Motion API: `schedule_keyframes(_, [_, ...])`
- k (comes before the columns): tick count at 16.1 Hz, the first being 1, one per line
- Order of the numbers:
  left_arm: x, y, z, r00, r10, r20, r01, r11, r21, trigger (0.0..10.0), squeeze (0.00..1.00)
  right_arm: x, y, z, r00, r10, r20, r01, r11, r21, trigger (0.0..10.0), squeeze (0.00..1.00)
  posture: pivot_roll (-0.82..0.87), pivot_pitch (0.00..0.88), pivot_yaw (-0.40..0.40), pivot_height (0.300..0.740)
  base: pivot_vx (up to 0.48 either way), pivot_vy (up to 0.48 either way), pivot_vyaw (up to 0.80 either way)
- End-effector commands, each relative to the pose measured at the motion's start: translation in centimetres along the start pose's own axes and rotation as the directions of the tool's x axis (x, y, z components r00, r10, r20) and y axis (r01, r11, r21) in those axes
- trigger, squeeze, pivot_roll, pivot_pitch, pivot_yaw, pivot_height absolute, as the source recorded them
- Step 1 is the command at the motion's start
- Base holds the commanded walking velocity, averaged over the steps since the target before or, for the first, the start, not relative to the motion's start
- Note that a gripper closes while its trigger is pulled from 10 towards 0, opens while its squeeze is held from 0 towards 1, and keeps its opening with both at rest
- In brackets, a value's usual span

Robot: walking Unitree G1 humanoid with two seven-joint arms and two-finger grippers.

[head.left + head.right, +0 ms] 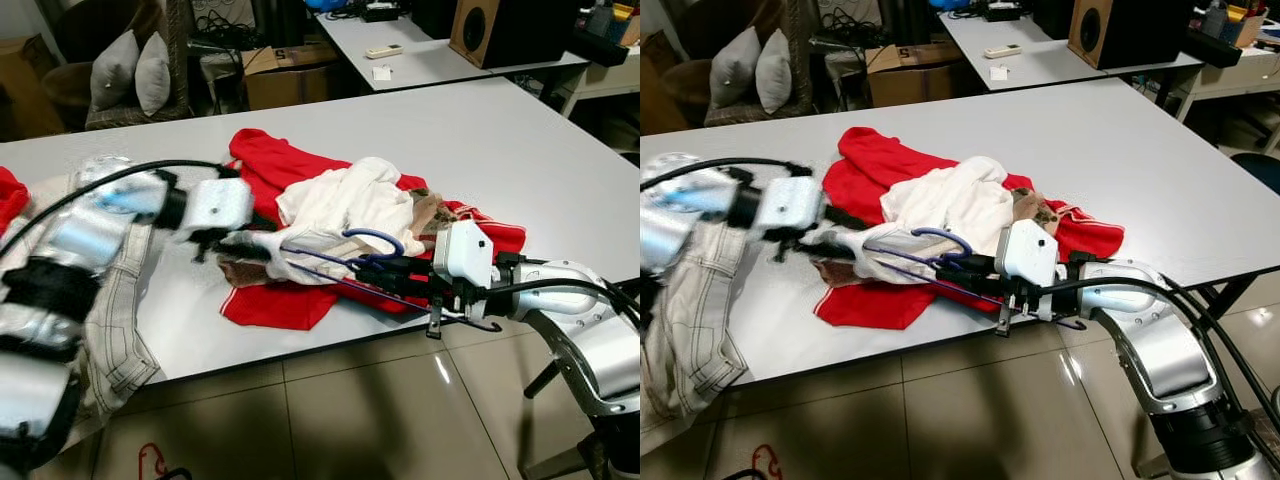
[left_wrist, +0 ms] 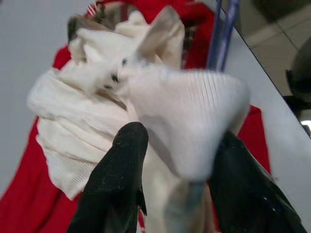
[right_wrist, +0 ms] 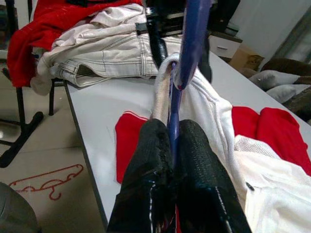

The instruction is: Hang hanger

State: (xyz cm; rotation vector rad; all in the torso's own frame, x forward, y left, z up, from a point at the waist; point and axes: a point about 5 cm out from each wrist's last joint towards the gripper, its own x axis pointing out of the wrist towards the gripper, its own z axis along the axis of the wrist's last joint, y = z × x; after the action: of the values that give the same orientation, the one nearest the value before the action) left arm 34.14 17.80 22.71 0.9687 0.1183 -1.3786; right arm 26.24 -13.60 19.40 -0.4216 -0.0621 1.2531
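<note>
A blue hanger (image 1: 376, 236) lies over a crumpled white garment (image 1: 340, 205) near the front edge of the grey table (image 1: 500, 150). My right gripper (image 1: 372, 272) is shut on the hanger's neck, and in the right wrist view the hanger (image 3: 192, 34) rises from between the pressed fingers (image 3: 146, 160) into the white cloth. From the left, my left gripper (image 1: 232, 246) is open at a ribbed edge of the white garment (image 2: 189, 111), its two black fingers (image 2: 129, 145) apart. A red garment (image 1: 270, 160) is spread underneath.
Pale jeans (image 1: 120, 300) hang over the table's left front corner. A red hanger (image 1: 150, 460) lies on the tiled floor below. More red cloth (image 1: 8, 195) sits at the far left. Behind the table stand a second desk (image 1: 430, 55), a speaker (image 1: 480, 30) and cushions (image 1: 130, 65).
</note>
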Motion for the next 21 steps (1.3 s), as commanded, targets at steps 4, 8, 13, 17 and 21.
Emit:
schedule_keyframes(4, [0.0,0.5,1.0,0.999,-0.002,0.049,0.001,1.000,0.024,0.0,0.00,0.3,0.1,0.7,0.999,0.036,0.021,-0.035,0.999,-0.013,10.0,0.00,-0.01,0.000,0.108,0.740,0.000,0.000,0.00])
schedule_keyframes(8, [0.4,0.0,0.3,0.999,-0.039,0.032,0.039,0.999,0.009,0.0,0.00,0.2,0.0,0.8,0.999,0.047,0.018,-0.047,0.999,-0.020,10.0,0.00,-0.01,0.000,0.105,0.740,0.000,0.000,0.00])
schedule_keyframes(13, [1.0,-0.6,0.7,0.994,-0.093,0.063,0.093,0.996,0.004,0.0,0.00,0.1,-0.2,0.8,0.998,0.054,0.013,-0.054,0.998,-0.025,10.0,0.00,-0.01,0.000,0.108,0.740,0.000,0.000,0.00])
schedule_keyframes(17, [1.5,-1.3,0.7,0.988,-0.120,0.099,0.123,0.992,-0.033,0.0,0.00,-0.3,-0.7,0.8,0.999,0.036,0.005,-0.036,0.999,-0.034,10.0,0.00,-0.01,0.000,0.104,0.740,0.000,0.000,0.00])
schedule_keyframes(21, [1.5,-1.4,0.5,0.987,-0.108,0.121,0.118,0.990,-0.079,0.0,0.00,-0.5,-1.1,0.7,1.000,0.020,0.013,-0.020,1.000,-0.012,10.0,1.00,-0.02,0.000,0.103,0.740,0.000,0.000,0.00])
